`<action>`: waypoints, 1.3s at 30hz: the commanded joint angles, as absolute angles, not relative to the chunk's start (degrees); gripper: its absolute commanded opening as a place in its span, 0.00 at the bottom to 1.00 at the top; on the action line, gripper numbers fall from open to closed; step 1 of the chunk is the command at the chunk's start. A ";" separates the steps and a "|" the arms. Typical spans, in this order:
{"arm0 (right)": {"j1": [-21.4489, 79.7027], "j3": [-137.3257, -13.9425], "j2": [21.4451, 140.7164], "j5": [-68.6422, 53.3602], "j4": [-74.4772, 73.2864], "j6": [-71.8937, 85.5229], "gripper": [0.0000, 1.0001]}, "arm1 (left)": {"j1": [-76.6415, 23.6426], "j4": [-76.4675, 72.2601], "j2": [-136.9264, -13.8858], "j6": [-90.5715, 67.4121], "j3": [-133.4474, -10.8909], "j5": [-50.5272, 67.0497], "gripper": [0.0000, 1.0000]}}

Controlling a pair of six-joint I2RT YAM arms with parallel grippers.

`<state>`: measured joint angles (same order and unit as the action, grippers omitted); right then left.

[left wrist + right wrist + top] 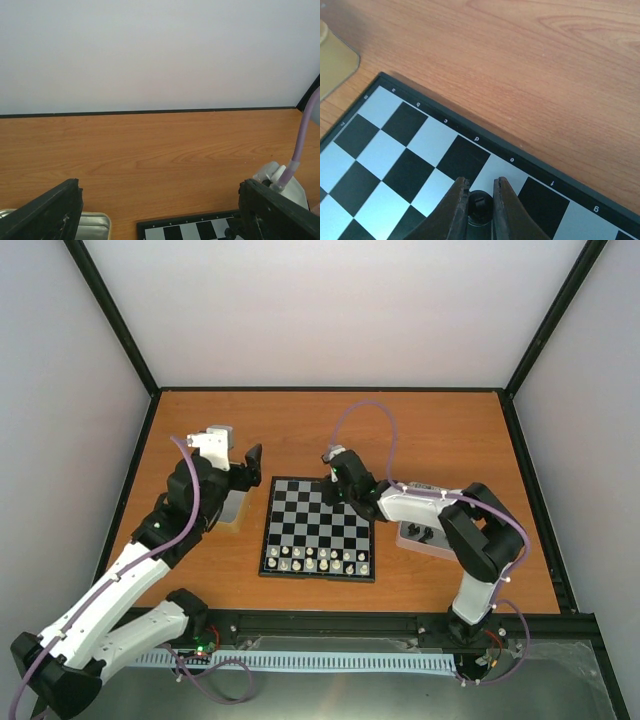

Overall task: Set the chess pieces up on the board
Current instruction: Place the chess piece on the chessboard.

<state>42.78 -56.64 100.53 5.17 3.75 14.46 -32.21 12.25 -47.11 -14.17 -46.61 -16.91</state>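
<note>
Fingers of the right gripper [481, 187] pinch a black piece [480, 207] above the far edge of the board [395, 165], we think to seat it in the back row; only its wrist view shows this. The left gripper [246, 465] hangs wide open and empty off the far-left corner; whitish pieces [318, 560] on the near rows show only from above.

Orange wooden table [300, 430], plain white walls [330, 310], black frame [112, 315]
</note>
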 commanded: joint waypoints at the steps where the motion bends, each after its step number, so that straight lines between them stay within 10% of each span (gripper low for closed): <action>1: 43.24 -58.26 102.14 6.54 6.44 11.90 0.07 | -32.34 10.20 -47.27 -12.32 -46.65 -18.51 0.86; 14: 43.27 -58.76 106.16 9.18 8.50 9.63 0.15 | -32.34 9.93 -48.02 -12.73 -46.25 -18.17 0.86; 25: 42.33 -65.52 103.45 4.67 -5.35 15.40 0.45 | -32.34 10.20 -48.01 -12.91 -46.27 -18.19 0.87; 39: 40.52 -80.35 108.61 1.25 -30.92 23.72 0.44 | -32.34 10.28 -48.16 -13.23 -46.04 -18.27 0.87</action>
<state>40.53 -78.65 106.39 3.18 -23.75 22.65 -32.21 11.46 -48.14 -13.80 -45.89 -17.63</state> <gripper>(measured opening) 0.447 0.866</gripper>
